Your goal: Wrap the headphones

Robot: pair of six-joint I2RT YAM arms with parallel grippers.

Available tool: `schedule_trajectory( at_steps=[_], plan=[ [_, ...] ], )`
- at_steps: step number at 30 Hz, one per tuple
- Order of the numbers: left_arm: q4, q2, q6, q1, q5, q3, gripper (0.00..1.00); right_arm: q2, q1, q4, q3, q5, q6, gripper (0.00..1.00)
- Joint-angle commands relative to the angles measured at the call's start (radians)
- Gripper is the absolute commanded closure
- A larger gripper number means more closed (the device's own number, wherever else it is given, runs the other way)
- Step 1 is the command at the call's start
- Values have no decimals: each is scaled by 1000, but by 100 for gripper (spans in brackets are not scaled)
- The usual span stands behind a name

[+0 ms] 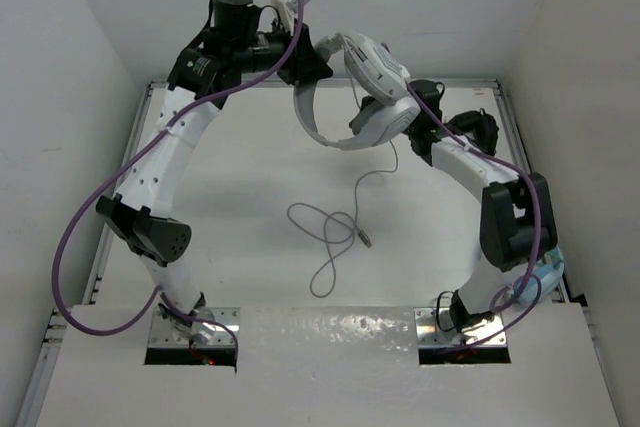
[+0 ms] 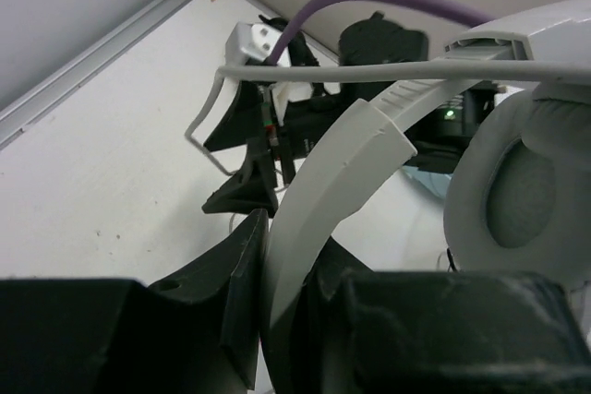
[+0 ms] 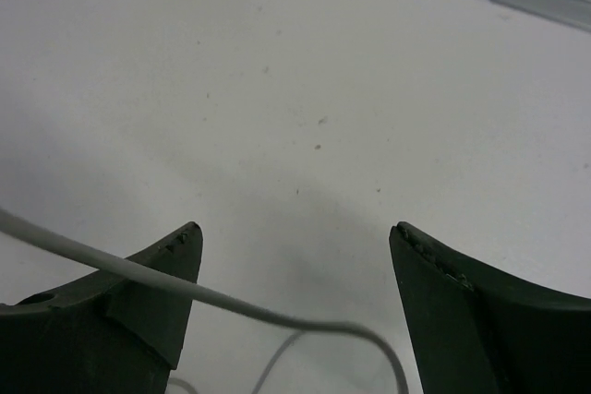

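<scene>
White headphones [image 1: 372, 72] hang in the air at the back of the table. My left gripper [image 1: 303, 59] is shut on their curved headband [image 2: 319, 191], which runs up between the jaws in the left wrist view. A padded earcup [image 2: 522, 191] shows at the right of that view. The thin grey cable [image 1: 335, 232] drops from an earcup and lies looped on the table [image 1: 240, 177]. My right gripper [image 3: 295, 237] is open just below the headphones and holds nothing. A strand of cable [image 3: 231, 302] crosses in front of its left finger [image 3: 157, 292].
A black object [image 1: 480, 129] lies at the back right behind the right arm. Something light blue [image 1: 547, 272] sits at the right edge by that arm's elbow. White walls enclose the table on the left, back and right. Purple arm cables [image 1: 90, 217] loop off the left arm.
</scene>
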Motion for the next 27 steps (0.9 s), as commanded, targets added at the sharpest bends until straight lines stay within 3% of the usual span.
schedule_trajectory(
  at_steps=[1, 7, 10, 14, 18, 19, 21, 22, 27],
  plan=[
    [65, -71, -50, 18, 0, 53, 100, 20, 4, 97, -24, 37, 43, 19],
    [82, -81, -73, 41, -59, 79, 100, 75, 6, 100, -97, 97, 48, 19],
    [84, -78, -78, 52, -68, 79, 100, 78, 4, 193, -187, 142, 76, 20],
    [113, -73, -96, 58, -88, 76, 100, 120, 4, 194, -198, 189, 91, 27],
    [121, -71, -127, 73, -142, 75, 100, 158, 6, 143, -178, 162, 93, 51],
    [121, -67, -135, 81, -173, 72, 100, 156, 6, 146, -187, 157, 100, 67],
    [113, -58, -159, 107, -248, 56, 100, 135, 7, 160, -224, 137, 134, 84],
    [113, -55, -164, 118, -275, 50, 100, 121, 10, 174, -253, 131, 157, 100],
    [102, -28, -158, 171, -479, 52, 100, 12, 82, 212, -366, 137, 151, 100]
  ],
)
